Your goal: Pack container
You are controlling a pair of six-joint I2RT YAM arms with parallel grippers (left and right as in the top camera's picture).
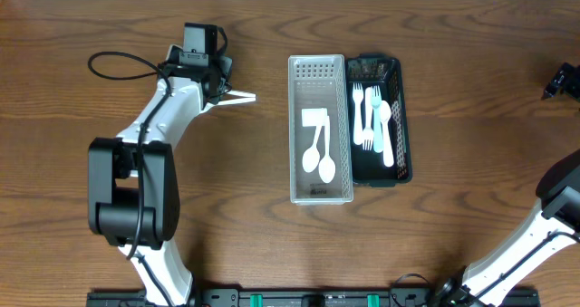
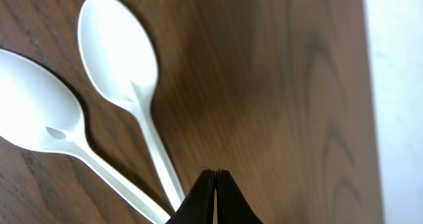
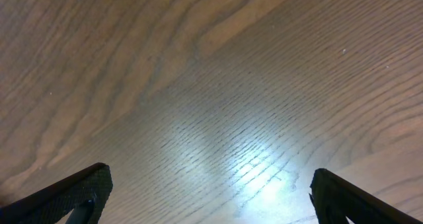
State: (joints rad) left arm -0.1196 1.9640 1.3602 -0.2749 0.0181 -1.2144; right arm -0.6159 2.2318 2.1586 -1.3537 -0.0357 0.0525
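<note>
Two white spoons (image 2: 119,59) lay on the wooden table (image 1: 272,244) left of the trays, their handles beside the clenched left gripper (image 2: 216,173). The white tray (image 1: 294,135) (a pair of spoons (image 1: 319,158) lay inside) sat touching the black tray (image 1: 405,117) of forks (image 1: 362,112) on its right. The right gripper (image 3: 211,191), at the far right edge, was spread wide, grasping nothing.

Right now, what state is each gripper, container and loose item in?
Left gripper: shut, tips beside the loose spoons' handles.
Loose spoons: two, white, outside the containers.
Right gripper: open, empty.
Clear bin: holds packed spoons.
Black tray: holds cutlery.
</note>
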